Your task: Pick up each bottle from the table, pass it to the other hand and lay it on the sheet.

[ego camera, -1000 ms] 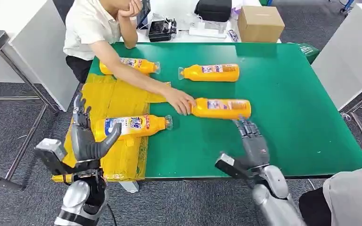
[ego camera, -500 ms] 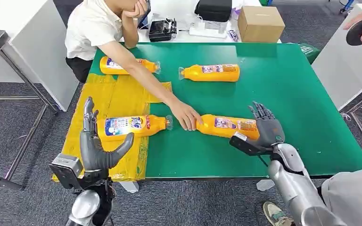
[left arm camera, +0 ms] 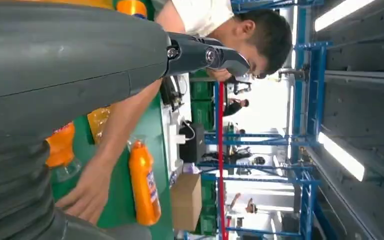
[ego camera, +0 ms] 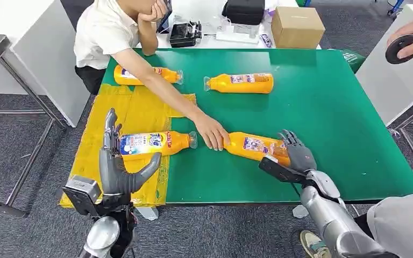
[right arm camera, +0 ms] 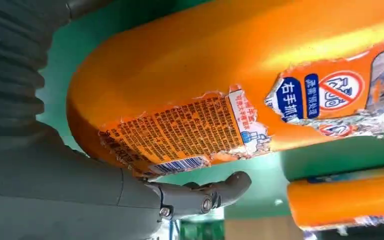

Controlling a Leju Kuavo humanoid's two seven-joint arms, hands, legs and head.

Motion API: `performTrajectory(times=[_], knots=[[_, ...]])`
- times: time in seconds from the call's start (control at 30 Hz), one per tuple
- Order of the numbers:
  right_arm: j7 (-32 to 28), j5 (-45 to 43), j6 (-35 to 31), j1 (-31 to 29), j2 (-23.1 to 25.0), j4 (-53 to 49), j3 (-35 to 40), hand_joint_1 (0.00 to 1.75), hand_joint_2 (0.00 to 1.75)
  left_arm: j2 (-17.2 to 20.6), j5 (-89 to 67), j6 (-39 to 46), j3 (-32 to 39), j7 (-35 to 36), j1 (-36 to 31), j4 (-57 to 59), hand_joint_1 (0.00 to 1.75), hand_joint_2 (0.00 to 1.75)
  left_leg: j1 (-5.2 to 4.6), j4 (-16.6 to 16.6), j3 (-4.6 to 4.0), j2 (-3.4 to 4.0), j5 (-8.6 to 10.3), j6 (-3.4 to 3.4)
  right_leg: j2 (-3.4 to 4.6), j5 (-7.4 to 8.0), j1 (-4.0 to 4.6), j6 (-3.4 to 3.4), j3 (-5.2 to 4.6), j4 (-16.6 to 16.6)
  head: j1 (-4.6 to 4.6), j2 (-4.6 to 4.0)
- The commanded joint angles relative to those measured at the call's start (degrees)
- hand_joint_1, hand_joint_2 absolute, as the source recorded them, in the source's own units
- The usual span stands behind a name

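The bottle [ego camera: 257,147] lies near the table's [ego camera: 333,113] front edge, long axis slanting along it; the right hand [ego camera: 297,153] cups its base, grip not yet firm; the open left hand [ego camera: 115,161] waits over the sheet [ego camera: 134,113].

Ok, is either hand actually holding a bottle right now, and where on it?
Right hand cups but does not yet grip the base end of the nearest orange bottle; a person's hand holds its neck. Left hand holds nothing.

The orange bottle [right arm camera: 240,65] at the desk's front edge, beside the right robot hand [right arm camera: 55,165], carries a torn label [right arm camera: 180,132] with small Chinese print and a barcode, a blue patch reading "右手抓" and a red prohibition sign; finer lines are unreadable.
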Motion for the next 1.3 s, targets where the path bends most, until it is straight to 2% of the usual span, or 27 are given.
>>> performTrajectory(times=[0.03, 0.57, 0.73, 1.07, 1.2, 1.27, 1.3], knots=[[0.6, 0.3, 9.2, -2.8, 0.1, 9.6, 1.1, 1.71, 1.75, 2.0, 1.0, -1.1, -2.8, 0.4, -3.7, 4.0, 0.00, 1.75, 0.01, -0.1, 0.29, -0.05, -0.01, -0.02, -0.11, -0.03, 0.02, -0.03, 0.29, -0.1, -0.02, 0.00], [-1.6, -1.3, 11.3, -1.1, -0.5, 9.5, 0.6, 1.75, 1.75, 1.8, 1.4, -1.5, -2.9, 0.2, -3.7, 4.7, 0.00, 1.75, 0.03, -0.2, 0.72, -0.04, -0.02, -0.03, -0.19, -0.01, 0.05, -0.06, 0.71, -0.2, 0.00, 0.00], [-6.0, -6.1, 13.2, 1.0, -0.3, 8.6, -2.7, 1.75, 1.75, 1.7, 2.4, -2.7, -3.0, 0.3, -4.3, 5.5, 0.00, 1.75, 0.05, -0.2, 0.76, -0.17, 0.01, -0.05, -0.33, -0.02, 0.08, -0.07, 0.78, -0.3, 0.00, 0.00], [-6.6, -6.6, 13.2, 1.0, -0.1, 8.4, -3.0, 1.75, 1.75, 1.6, 2.5, -2.8, -3.0, 0.3, -4.4, 5.6, 0.00, 1.75, 0.06, -0.1, 0.82, 0.09, -0.04, -0.03, -0.03, 0.01, 0.08, -0.05, 0.71, -0.1, 0.00, 0.00], [-15.8, -16.8, 14.0, 3.7, 3.0, 4.0, -9.8, 1.75, 1.75, 0.6, 4.1, -2.6, -2.0, 1.3, -3.6, 5.9, 0.00, 1.75, 0.06, -0.1, 0.90, 0.09, -0.02, -0.03, -0.06, 0.01, 0.09, -0.06, 0.82, -0.2, 0.00, 0.00], [-19.3, -21.9, 14.7, 7.3, 6.1, -3.5, -11.9, 1.75, 1.75, 0.1, 13.8, -7.3, -1.8, 7.4, -1.5, 5.7, 0.00, 1.75, 0.06, -0.2, 0.94, 0.18, -0.04, -0.05, 0.02, 0.03, 0.09, -0.08, 0.85, -0.2, 0.00, 0.00], [-21.1, -28.6, 21.0, 12.4, 8.6, -14.4, -11.9, 1.75, 1.75, 1.2, 20.8, -11.4, -2.8, 11.5, 0.2, 6.4, 0.00, 1.75, 0.07, -0.1, 0.89, 0.26, -0.08, -0.05, 0.15, 0.03, 0.10, -0.07, 0.82, -0.2, 0.02, 0.00]])
